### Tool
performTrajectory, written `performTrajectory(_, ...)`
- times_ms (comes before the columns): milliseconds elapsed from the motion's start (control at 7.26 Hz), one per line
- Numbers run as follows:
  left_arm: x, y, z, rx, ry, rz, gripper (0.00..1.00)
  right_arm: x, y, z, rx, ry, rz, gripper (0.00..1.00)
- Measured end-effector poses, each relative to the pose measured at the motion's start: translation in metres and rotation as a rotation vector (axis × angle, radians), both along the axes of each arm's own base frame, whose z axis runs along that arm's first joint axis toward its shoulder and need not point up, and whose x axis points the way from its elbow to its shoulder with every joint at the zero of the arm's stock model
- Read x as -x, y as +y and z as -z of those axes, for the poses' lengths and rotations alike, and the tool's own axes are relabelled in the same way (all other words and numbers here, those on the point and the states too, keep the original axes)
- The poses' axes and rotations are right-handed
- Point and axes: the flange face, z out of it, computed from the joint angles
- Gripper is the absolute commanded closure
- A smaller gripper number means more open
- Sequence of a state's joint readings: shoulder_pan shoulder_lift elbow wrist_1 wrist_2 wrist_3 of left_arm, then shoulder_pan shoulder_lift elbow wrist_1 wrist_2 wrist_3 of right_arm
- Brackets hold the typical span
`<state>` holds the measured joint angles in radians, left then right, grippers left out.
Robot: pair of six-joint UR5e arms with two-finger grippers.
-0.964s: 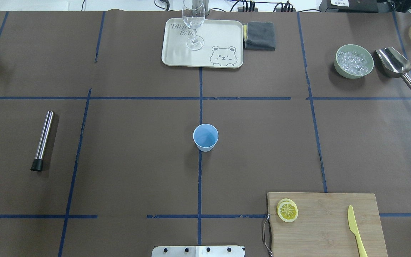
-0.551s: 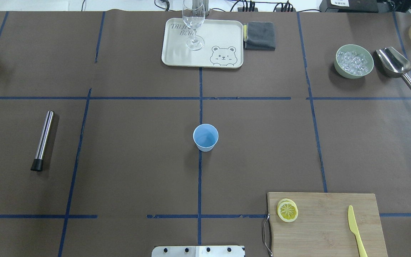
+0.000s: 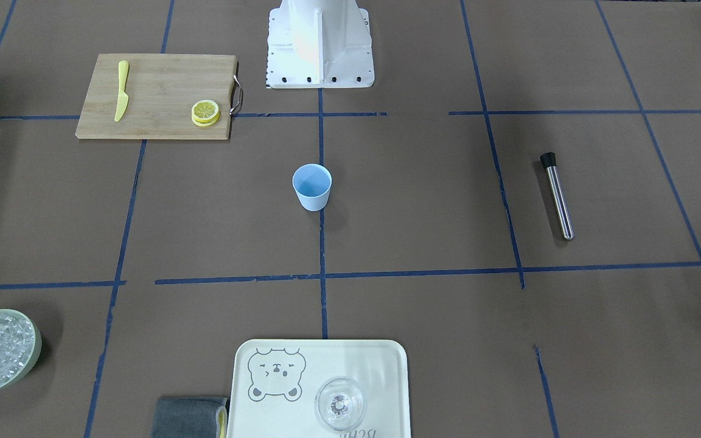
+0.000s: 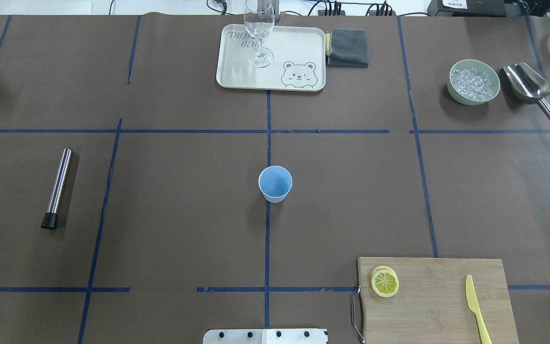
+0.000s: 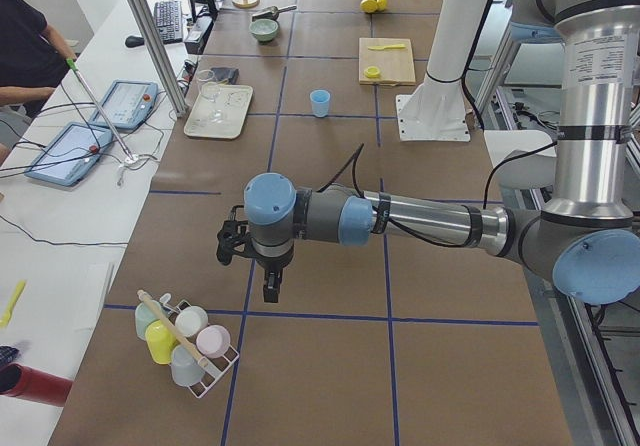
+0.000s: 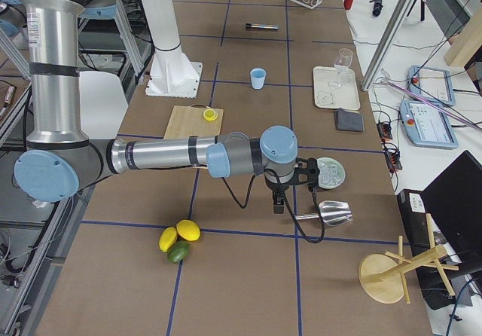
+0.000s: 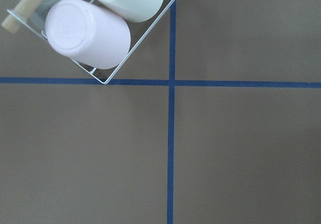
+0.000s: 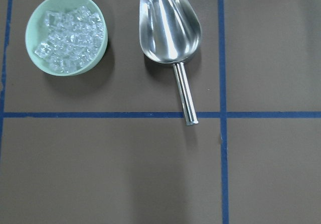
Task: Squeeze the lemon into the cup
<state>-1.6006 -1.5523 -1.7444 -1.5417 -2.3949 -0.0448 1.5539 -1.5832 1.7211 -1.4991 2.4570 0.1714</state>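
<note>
The lemon slice (image 4: 384, 281) lies flat on the far left corner of a wooden cutting board (image 4: 437, 315); it also shows in the front view (image 3: 205, 112). The light blue cup (image 4: 275, 183) stands upright and empty at the table's middle (image 3: 312, 186). Neither gripper is near them. The left gripper (image 5: 270, 286) hangs over the table's left end beside a rack of cups. The right gripper (image 6: 277, 200) hangs over the right end near the ice bowl and scoop. I cannot tell whether either is open or shut.
A yellow toy knife (image 4: 475, 306) lies on the board. A cream tray (image 4: 294, 76) with a stemmed glass (image 4: 259, 33) and a grey cloth (image 4: 348, 48) sit at the far edge. A green bowl of ice (image 4: 474, 81), a metal scoop (image 4: 530, 88) and a steel muddler (image 4: 58, 187) lie at the sides.
</note>
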Motion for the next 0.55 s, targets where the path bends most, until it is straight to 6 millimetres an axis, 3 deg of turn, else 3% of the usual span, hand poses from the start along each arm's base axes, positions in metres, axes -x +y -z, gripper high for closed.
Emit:
performTrajectory(275, -0.005, -0.018, 0.02, -0.037, 0.004, -0.005, 0.0, 0.033, -0.011, 0.019, -0.022, -0.008, 0.048, 0.0)
performTrajectory(413, -0.012, -0.022, 0.024, -0.047, 0.005, -0.018, 0.0, 0.056, -0.011, 0.04, -0.021, -0.014, 0.051, 0.0)
performTrajectory(551, -0.019, -0.024, 0.026, -0.055, 0.007, -0.021, 0.0, 0.086, -0.01, 0.073, -0.015, -0.009, 0.026, 0.0)
